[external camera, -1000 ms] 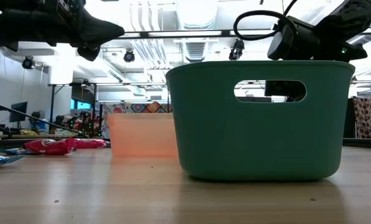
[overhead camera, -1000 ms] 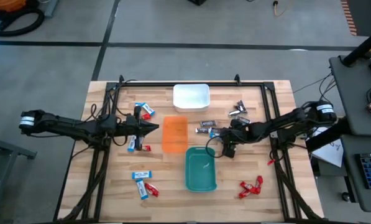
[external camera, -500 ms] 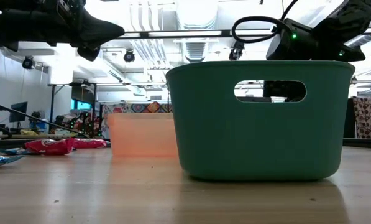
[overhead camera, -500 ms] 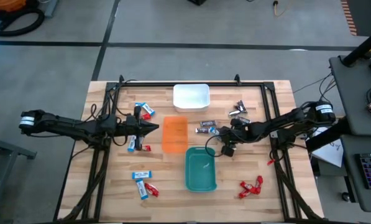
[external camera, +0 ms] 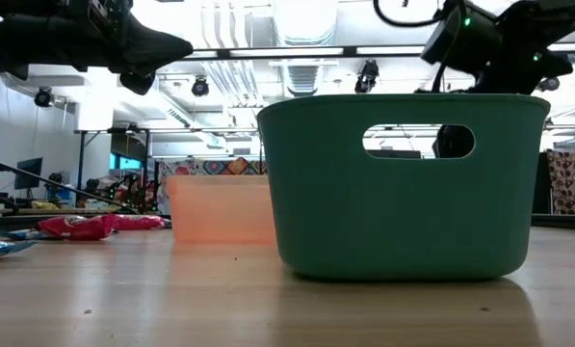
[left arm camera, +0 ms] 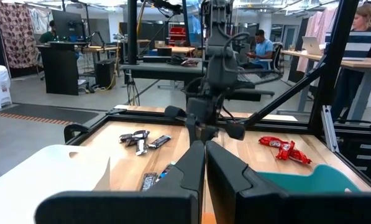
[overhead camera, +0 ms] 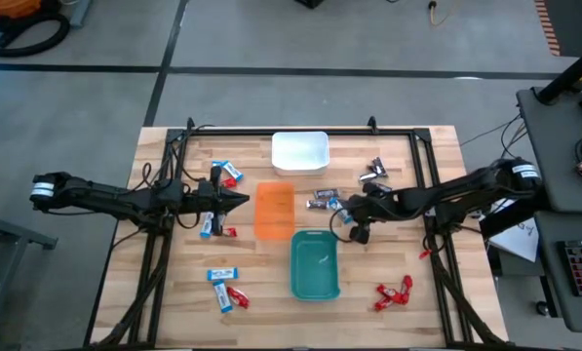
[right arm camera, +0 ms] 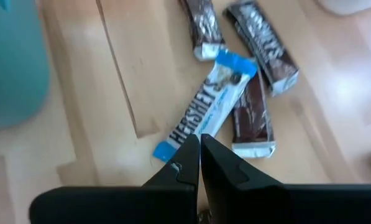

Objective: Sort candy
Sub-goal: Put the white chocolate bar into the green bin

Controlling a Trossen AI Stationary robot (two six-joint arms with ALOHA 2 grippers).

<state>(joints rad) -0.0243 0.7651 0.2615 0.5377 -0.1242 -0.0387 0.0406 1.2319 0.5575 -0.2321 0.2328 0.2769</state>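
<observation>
Change since a second ago: right gripper [overhead camera: 341,206] has risen a little over the candy cluster right of the orange bin, and its fingers, spread then, are now pressed together; left arm and every candy on the table lie as before.
Right gripper: fingers closed with nothing visibly between them, tips just above the near end of the blue-and-white Hershey's bar [right arm camera: 206,105].
Left gripper [overhead camera: 244,201]: pressed shut and empty, hovering at the left edge of the orange bin [overhead camera: 274,211].
Step in hand (judged): picking the blue-and-white bar out of the cluster; the closing seems to have caught no wrapper.
Doing it well: reopen, come down astride the bar's narrow width near its free end, and keep clear of the dark brown bars [right arm camera: 255,118] that touch and partly underlie it, so only one candy lifts.
Risk: dragging a neighbour along, or pinching only a crimped wrapper end that slips.
Candy look: flat, glossy wrappers; blue-and-white bar lies diagonally across dark brown-and-silver ones.
Candy elsewhere: red pieces [overhead camera: 394,292] right of the teal bin [overhead camera: 315,265]; blue-and-white and red ones left of the orange bin; white bin [overhead camera: 300,152] at the far edge.
</observation>
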